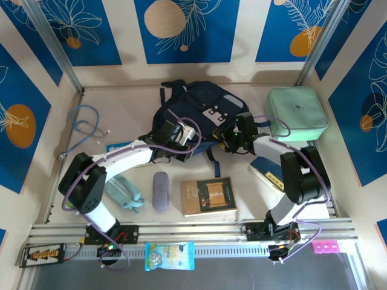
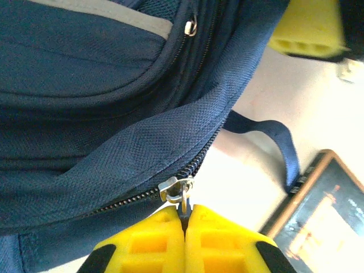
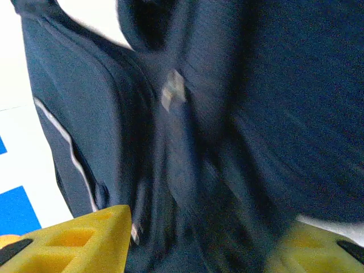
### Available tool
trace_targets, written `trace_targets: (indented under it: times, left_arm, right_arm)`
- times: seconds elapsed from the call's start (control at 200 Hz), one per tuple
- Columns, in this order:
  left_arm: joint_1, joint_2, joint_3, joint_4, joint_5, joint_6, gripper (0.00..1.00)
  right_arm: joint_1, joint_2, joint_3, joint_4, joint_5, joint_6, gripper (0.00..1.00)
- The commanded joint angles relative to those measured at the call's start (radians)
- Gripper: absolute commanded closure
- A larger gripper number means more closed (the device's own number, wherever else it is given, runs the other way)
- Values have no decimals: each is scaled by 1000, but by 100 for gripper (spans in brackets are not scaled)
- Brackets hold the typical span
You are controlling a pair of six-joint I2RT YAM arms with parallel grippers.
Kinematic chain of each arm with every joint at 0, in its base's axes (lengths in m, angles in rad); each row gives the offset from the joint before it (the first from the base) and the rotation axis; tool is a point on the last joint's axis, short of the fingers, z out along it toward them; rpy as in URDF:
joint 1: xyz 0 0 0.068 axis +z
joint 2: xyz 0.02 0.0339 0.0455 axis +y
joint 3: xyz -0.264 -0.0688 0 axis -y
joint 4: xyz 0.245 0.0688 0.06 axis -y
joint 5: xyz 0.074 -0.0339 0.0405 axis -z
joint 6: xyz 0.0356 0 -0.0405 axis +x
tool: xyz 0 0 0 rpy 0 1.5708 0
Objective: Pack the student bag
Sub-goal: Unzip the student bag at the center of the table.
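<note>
Blue and white walls with leaf and orange ball pictures stand around a pale worktop. On it, at 12 o'clock from the middle, lies the student bag, a big dark navy cloth backpack with a grey stripe and navy straps.

At the bag's 8 o'clock side, the yellow left fingers are pressed tight together on the bag's small silver zip pull. At the bag's 4 o'clock side, the yellow right fingers stand apart with navy bag cloth between them. That view is blurry, so I cannot tell if they squeeze the cloth.

A flat brown book lies at 6 o'clock from the bag. A grey-purple oval case lies at 7 o'clock, and a soft light teal pouch sits beside it, farther out. A mint green rounded square zip case sits near the bag at 3 o'clock. A light blue looped cord lies well apart at 9 o'clock.
</note>
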Motion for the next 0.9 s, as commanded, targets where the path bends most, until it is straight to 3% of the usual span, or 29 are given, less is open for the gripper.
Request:
trace_targets:
  times: [0.0, 0.175, 0.35, 0.655, 0.895]
  left_arm:
    - [-41, -17, 7, 17, 79, -40, 100]
    - [-68, 70, 78, 17, 80, -87, 100]
    - [-76, 130, 144, -4, 79, -135, 100]
    - [-99, 206, 240, -49, 111, -163, 100]
    - [-103, 226, 262, -68, 111, -153, 100]
  right_arm:
    - [-10, 69, 57, 44, -14, -68, 51]
    - [-71, 150, 115, 75, -94, -180, 55]
    - [-103, 11, 12, 24, -50, -177, 48]
    - [-40, -231, -200, -23, -10, 79, 36]
    - [-6, -161, -188, 81, -82, 165, 31]
